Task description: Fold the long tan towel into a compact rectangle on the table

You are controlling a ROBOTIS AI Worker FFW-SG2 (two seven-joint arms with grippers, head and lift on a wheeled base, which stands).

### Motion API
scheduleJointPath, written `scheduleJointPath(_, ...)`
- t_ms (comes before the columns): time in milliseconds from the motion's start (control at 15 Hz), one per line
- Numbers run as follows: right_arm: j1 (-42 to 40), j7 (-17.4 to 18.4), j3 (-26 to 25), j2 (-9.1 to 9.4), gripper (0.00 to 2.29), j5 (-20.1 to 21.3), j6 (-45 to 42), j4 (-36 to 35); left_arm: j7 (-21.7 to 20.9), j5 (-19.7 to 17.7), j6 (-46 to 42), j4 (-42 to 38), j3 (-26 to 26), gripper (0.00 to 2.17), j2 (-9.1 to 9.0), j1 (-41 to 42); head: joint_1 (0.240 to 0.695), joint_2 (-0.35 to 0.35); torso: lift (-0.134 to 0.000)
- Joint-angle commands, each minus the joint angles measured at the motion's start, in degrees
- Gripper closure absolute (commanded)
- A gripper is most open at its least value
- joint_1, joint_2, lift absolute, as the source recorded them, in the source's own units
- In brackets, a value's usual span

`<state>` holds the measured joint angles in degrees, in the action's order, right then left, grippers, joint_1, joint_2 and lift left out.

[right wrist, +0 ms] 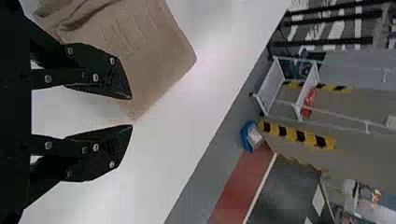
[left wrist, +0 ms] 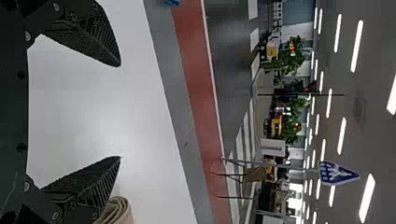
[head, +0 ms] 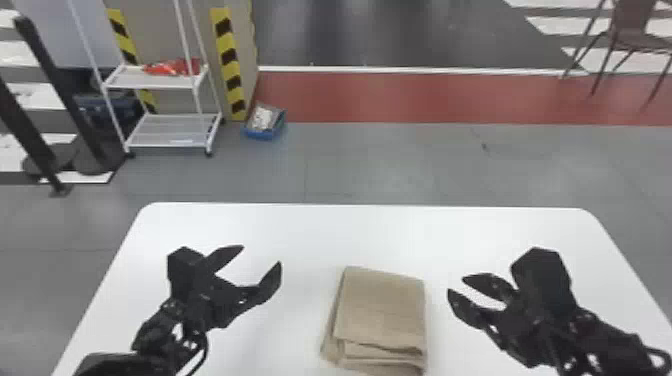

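The tan towel (head: 382, 310) lies folded into a layered, roughly rectangular stack near the middle of the white table (head: 300, 230), its left layers slightly askew. To its left in the head view, my left gripper (head: 262, 254) stands open, apart from it. On the towel's right, my right gripper (head: 456, 285) is also open and not touching it. In the left wrist view the left gripper (left wrist: 120, 112) has nothing between its fingers, with an edge of the towel (left wrist: 116, 212) beside one finger. The right wrist view has the right gripper (right wrist: 132, 112) open near the towel (right wrist: 154, 60).
Beyond the table's far edge stand a white shelf cart (head: 155, 80) with red items and a blue bin (head: 265, 122) on the floor. A brown chair (head: 635, 30) is at the far right. Black posts (head: 60, 90) stand at the far left.
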<state>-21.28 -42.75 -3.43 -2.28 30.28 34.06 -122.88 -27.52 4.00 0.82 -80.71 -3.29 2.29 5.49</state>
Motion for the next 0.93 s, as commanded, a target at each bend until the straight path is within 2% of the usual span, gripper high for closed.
scheduleJointPath(0,-5.8,9.4,-3.7,1.05,0.01,-11.0,-10.0,-0.7,1.5,-4.2,-0.5,-6.5,-2.7,0.19,-0.62,6.0,0.695,-0.038,0.0)
scheduleJointPath(67,-7.8,13.0,-4.7,1.49,0.02,-13.8,-13.5,-0.7,1.9,-6.1,-1.4,-7.9,-3.7,0.19,-0.62,8.0,0.695,-0.043,0.0)
scheduleJointPath(200,-11.9,19.3,-5.3,2.28,0.03,-15.4,-21.6,-0.3,2.7,-10.7,-4.4,-10.7,-6.5,0.17,-1.06,12.7,0.695,-0.037,0.0)
scheduleJointPath(333,-13.4,22.8,-5.5,2.33,0.03,-16.0,-26.9,1.1,4.3,-13.1,-9.6,-12.8,-7.7,0.17,-2.11,17.4,0.695,-0.023,0.0)
scheduleJointPath(467,-13.6,26.3,-6.2,2.33,0.04,-16.3,-31.3,4.2,6.5,-13.1,-15.4,-13.4,-8.0,0.15,-2.44,20.1,0.695,0.003,0.0)
scheduleJointPath(600,-14.1,26.0,-8.0,2.33,0.05,-19.6,-43.9,8.4,7.0,-12.2,-17.2,-13.3,-7.7,0.15,-2.44,21.1,0.695,0.012,0.0)
scheduleJointPath(733,-14.0,25.7,-8.6,2.33,0.05,-20.7,-59.2,13.5,8.3,-10.8,-20.2,-13.4,-7.5,0.15,-2.44,22.1,0.695,0.014,0.0)
scheduleJointPath(867,-13.6,25.4,-8.9,2.33,0.05,-22.2,-60.6,15.9,9.7,-8.5,-21.9,-13.4,-7.4,0.14,-2.44,22.7,0.695,0.028,0.0)
